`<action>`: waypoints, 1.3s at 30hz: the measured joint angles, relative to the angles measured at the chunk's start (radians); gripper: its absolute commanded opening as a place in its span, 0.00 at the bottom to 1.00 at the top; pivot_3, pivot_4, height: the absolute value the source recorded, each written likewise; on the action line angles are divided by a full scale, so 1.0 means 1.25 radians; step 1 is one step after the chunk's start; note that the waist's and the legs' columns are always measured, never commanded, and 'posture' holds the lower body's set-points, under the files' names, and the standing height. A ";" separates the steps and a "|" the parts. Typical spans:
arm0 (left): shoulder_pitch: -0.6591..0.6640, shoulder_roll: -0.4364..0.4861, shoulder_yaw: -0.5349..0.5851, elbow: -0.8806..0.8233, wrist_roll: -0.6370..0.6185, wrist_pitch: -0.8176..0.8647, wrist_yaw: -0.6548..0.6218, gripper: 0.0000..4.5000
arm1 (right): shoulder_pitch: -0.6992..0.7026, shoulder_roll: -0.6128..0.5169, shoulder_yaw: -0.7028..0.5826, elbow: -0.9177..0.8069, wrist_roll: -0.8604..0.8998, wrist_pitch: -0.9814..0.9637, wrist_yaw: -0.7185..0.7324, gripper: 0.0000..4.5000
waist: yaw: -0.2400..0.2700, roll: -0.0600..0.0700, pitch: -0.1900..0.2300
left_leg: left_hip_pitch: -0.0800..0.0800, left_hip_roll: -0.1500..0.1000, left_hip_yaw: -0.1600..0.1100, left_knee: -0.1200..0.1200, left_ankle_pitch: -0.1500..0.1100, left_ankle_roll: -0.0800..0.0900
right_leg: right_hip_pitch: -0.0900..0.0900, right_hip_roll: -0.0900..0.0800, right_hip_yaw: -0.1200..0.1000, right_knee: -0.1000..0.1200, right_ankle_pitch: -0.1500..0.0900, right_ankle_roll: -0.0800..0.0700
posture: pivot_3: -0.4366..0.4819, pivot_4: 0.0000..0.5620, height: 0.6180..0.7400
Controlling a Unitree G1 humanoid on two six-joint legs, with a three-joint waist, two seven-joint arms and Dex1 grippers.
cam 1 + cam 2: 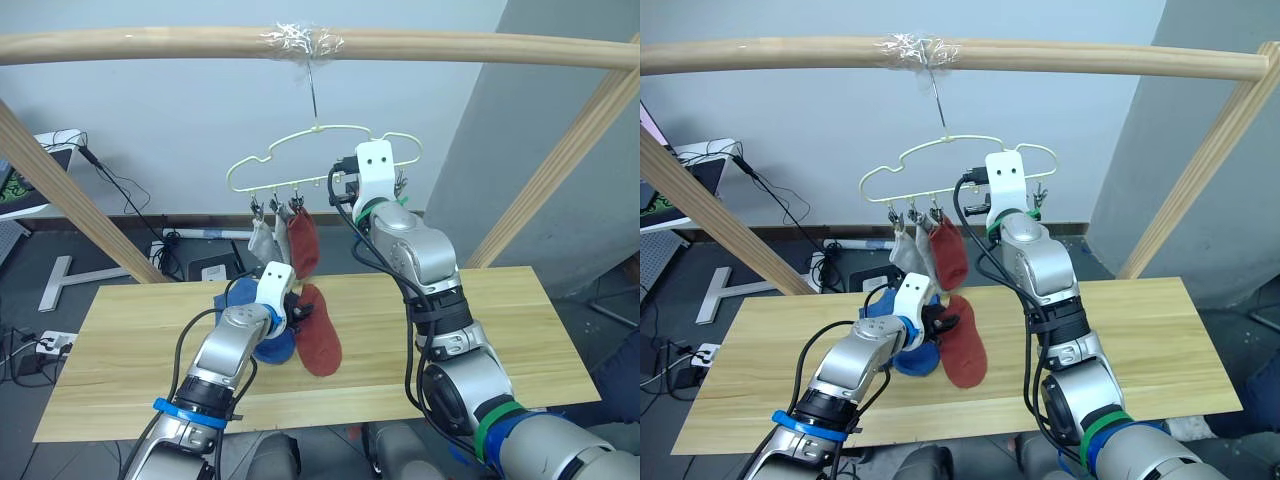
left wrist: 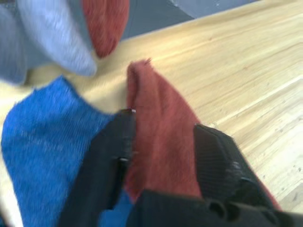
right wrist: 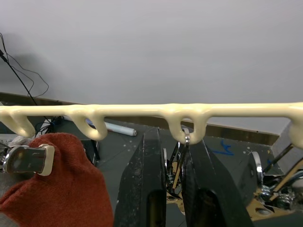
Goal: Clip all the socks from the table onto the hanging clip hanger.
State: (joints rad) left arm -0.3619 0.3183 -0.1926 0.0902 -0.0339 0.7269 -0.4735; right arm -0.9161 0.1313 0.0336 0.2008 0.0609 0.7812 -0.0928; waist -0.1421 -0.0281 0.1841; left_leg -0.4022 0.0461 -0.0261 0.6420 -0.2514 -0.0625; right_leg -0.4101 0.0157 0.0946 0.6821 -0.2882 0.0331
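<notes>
On the table (image 1: 480, 330), L gripper (image 2: 161, 156) is open over the rust-red sock (image 1: 318, 342), lying long axis front-to-back. R gripper (image 3: 173, 165) squeezes a clip (image 3: 179, 163) on the clip hanger (image 1: 300, 150), up under the pole (image 1: 150, 45); three socks hang vertical.

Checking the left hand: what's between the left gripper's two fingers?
The rust-red sock on the table lies between the left gripper fingers, as the left wrist view shows.

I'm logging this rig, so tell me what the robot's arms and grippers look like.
Both arms are silver-grey metal with black joints and loose black cables. The left arm wears a blue band, the right arm a green one. Each wrist carries a white block. The left gripper and right gripper have two black fingers each.
</notes>
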 measured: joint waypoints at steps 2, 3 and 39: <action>0.000 0.000 -0.002 0.001 0.002 0.000 0.000 0.83 | 0.000 0.000 0.000 0.000 0.000 0.002 0.000 0.02 | -0.001 0.000 0.000 | 0.000 0.000 0.000 0.000 0.000 0.000 | 0.000 0.000 0.000 0.000 0.000 0.000 | 0.32 0.30 1.00; 0.000 0.000 -0.006 0.002 0.003 -0.001 0.001 0.90 | 0.000 0.000 0.000 -0.001 0.000 0.003 0.000 0.02 | -0.001 0.000 0.000 | 0.000 0.000 0.000 0.000 0.000 0.000 | 0.000 0.000 0.000 0.000 0.000 0.000 | 0.32 0.30 1.00; -0.137 -0.087 -0.077 0.270 0.086 -0.046 0.012 0.70 | 0.002 0.000 0.002 -0.010 -0.001 0.014 -0.004 0.02 | -0.012 0.000 0.000 | 0.000 0.000 0.000 0.001 0.000 0.000 | 0.000 0.000 0.000 0.001 0.000 0.001 | 0.30 0.30 1.00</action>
State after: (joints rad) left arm -0.5332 0.2100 -0.2885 0.4274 0.0737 0.6691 -0.4583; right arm -0.9142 0.1307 0.0358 0.1878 0.0600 0.7988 -0.0981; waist -0.1571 -0.0281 0.1840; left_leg -0.4020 0.0457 -0.0260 0.6429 -0.2514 -0.0625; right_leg -0.4096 0.0158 0.0947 0.6828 -0.2878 0.0338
